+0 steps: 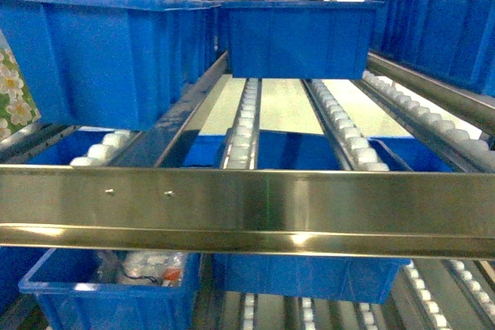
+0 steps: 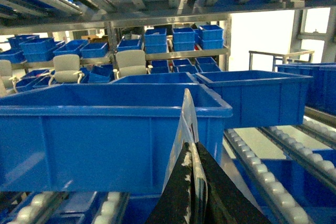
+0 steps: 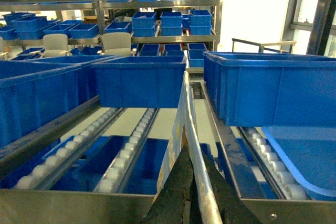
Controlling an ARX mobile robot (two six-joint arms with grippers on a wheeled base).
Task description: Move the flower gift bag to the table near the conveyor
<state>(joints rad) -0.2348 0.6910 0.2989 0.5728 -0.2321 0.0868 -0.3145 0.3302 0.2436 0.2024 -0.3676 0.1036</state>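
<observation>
No label or lettering can be read on anything here. The steel-framed conveyor rack with rows of small white rollers (image 1: 246, 125) carries big blue plastic bins (image 1: 100, 56); their insides are hidden from this height. On the lower lane a smaller blue plastic bin (image 1: 108, 287) holds clear plastic-wrapped items with a red patch. At the far left edge of the head view a strip of the white-daisy-patterned gift bag (image 1: 14, 94) shows, beside the nearest bin. The left gripper (image 2: 195, 182) is closed on nothing; the right gripper (image 3: 190, 184) is likewise closed and empty.
</observation>
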